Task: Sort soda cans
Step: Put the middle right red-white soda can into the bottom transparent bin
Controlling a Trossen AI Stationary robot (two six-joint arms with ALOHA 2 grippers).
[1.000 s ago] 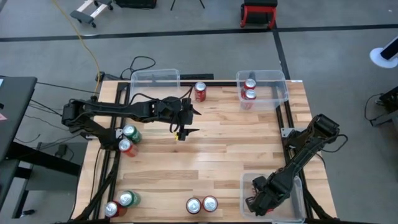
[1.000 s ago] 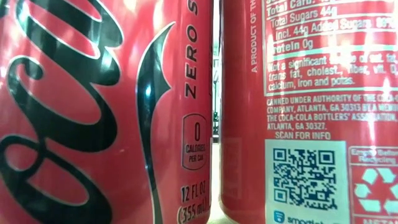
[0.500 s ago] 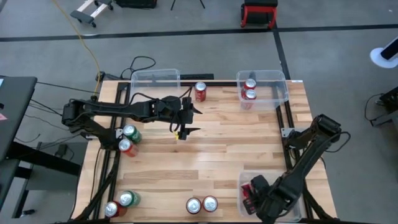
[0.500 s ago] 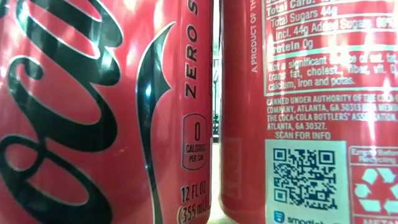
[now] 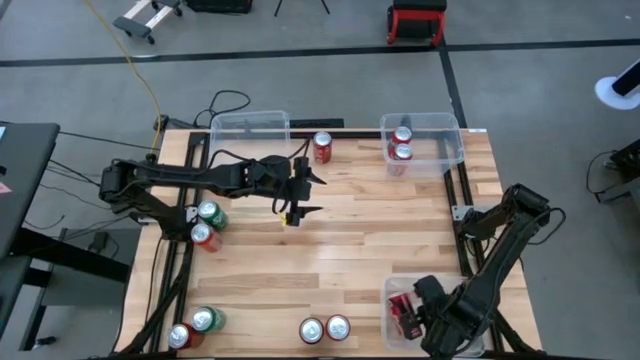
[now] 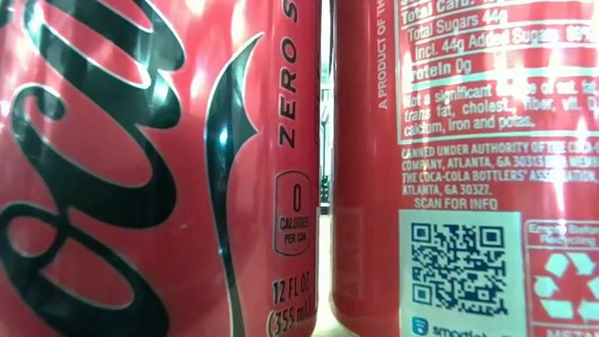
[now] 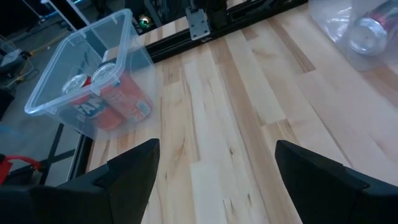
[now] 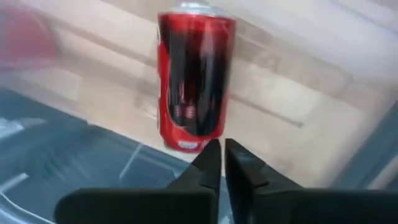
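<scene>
The right gripper [image 5: 425, 312] is hovering over the near right bin [image 5: 392, 290], fingers pinched almost together and carrying nothing, and a red can [image 8: 196, 81] is lying in that bin just ahead of the fingertips. That looks like a can just delivered, though the blur in the right wrist view is making it hard to say whether it is fully settled. The left gripper [image 7: 214, 165] is waiting mid-table with its fingers spread wide and empty, facing the far right bin [image 7: 56, 93], which is holding two red cans [image 7: 115, 96]. Loose cans are standing elsewhere: one red near the far edge [image 5: 321, 147], pairs along the left side [image 5: 206, 225] and the near edge [image 5: 324, 328]. To do this well, the right arm should be lifting straight up clear of the bin wall before swinging away, so the wrist is not clipping the rim or nudging the can.
</scene>
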